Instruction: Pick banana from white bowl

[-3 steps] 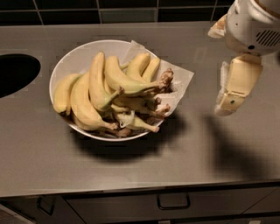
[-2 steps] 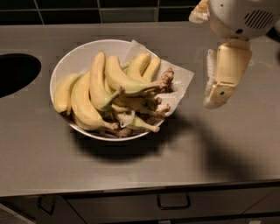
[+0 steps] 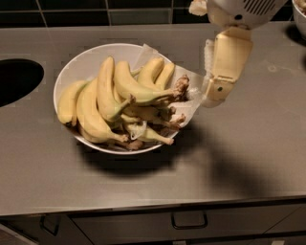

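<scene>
A wide white bowl (image 3: pixel 79 62) sits on the grey counter, holding several yellow bananas. One long curved banana (image 3: pixel 138 90) lies across the top of the pile, and its thick dark-brown stem clump points right over the bowl's rim. My gripper (image 3: pixel 214 93) hangs from the top right, just right of that stem clump and above the crumpled paper at the bowl's right edge. It holds nothing.
A crumpled white paper sheet (image 3: pixel 189 95) lies under the bananas at the bowl's right side. A dark round opening (image 3: pixel 16 79) is cut in the counter at the left. Part of another bowl (image 3: pixel 300 14) shows at the top right corner. Drawers (image 3: pixel 189 220) run below the front edge.
My gripper has moved left toward the bowl, from well right of it to just beside the banana's stem clump. The bananas and bowl have not moved.
</scene>
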Controlling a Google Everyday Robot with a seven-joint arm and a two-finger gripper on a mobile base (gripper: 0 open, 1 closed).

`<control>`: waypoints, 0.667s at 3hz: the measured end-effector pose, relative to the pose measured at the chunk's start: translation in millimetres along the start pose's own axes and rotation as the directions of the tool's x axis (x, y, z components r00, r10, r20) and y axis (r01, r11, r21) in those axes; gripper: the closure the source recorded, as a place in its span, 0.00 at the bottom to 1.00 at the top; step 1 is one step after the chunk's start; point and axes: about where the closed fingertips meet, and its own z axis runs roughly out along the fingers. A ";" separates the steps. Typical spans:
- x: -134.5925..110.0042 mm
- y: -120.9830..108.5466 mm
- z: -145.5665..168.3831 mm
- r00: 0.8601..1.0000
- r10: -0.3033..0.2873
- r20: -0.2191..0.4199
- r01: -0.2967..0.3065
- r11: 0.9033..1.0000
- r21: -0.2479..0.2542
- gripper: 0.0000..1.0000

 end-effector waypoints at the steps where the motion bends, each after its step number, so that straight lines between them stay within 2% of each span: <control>1: -49.6 -7.7 -4.6 0.997 -0.032 0.070 0.035 0.999 -0.040 0.00; 2: -58.3 -11.3 -12.4 0.995 -0.041 0.089 0.042 0.999 -0.006 0.00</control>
